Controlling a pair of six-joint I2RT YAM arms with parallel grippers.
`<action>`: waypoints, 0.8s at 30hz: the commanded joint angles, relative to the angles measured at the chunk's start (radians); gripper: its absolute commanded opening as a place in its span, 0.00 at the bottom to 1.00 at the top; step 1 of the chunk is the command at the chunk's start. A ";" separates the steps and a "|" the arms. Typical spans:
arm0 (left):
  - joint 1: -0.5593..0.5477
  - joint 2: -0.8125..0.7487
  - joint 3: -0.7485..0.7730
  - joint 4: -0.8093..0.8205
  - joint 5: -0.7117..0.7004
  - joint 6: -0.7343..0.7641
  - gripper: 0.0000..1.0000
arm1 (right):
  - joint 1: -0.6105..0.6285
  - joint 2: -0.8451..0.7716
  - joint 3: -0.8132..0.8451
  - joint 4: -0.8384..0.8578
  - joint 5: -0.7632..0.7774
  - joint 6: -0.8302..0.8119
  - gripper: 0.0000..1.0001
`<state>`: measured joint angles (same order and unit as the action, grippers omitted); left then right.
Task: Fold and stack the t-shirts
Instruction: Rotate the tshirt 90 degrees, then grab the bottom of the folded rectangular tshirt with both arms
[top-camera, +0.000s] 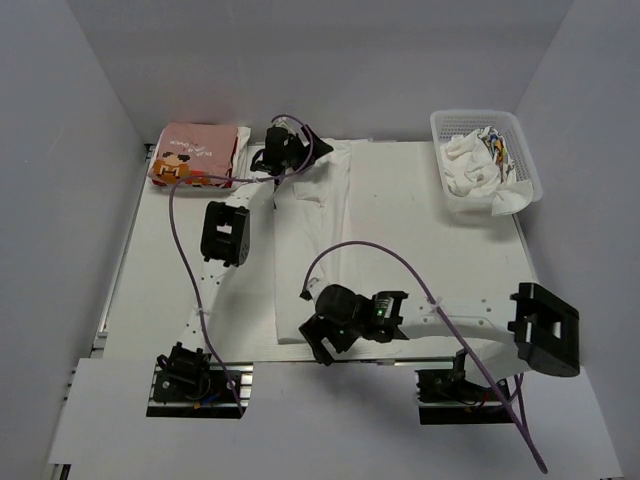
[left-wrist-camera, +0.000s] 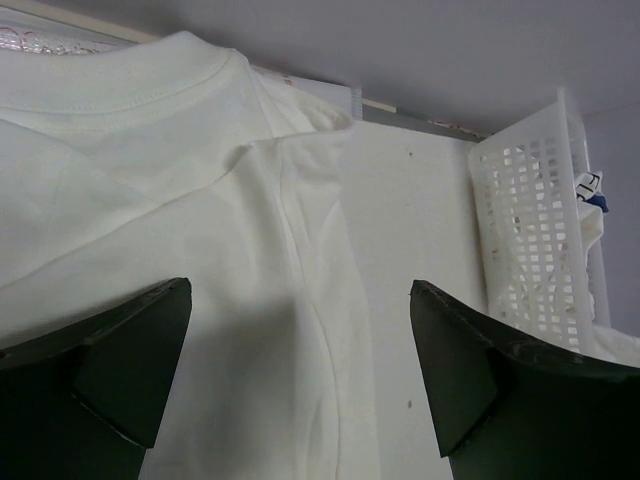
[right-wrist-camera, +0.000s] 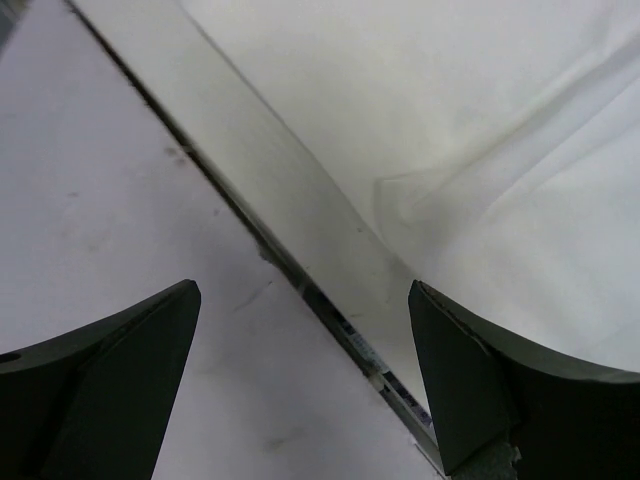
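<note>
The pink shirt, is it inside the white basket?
No, the pink shirt lies folded at the far left of the table, well apart from the basket at the far right.

Txt on pink tee (top-camera: 195, 152) too small to read.

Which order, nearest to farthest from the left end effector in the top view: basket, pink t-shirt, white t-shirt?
1. White t-shirt: spread mid-table; the left end effector hangs right over its far edge.
2. Pink t-shirt: folded in the far-left corner, a short way to the end effector's left.
3. Basket: far-right corner, clearly the farthest.
</note>
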<state>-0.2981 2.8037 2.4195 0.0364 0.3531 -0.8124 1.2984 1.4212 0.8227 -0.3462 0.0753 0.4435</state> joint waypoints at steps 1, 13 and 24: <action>0.001 -0.180 -0.005 -0.053 -0.016 0.027 1.00 | 0.013 -0.091 0.013 -0.010 0.001 -0.016 0.90; 0.001 -0.785 -0.326 -0.413 0.175 0.229 1.00 | -0.027 -0.300 -0.077 -0.058 0.430 0.259 0.90; -0.075 -1.852 -1.631 -0.439 -0.010 0.136 1.00 | -0.172 -0.248 -0.154 -0.110 0.341 0.426 0.90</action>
<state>-0.3595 0.9871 0.8875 -0.3008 0.3626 -0.6346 1.1500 1.1675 0.7021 -0.4538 0.4568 0.8268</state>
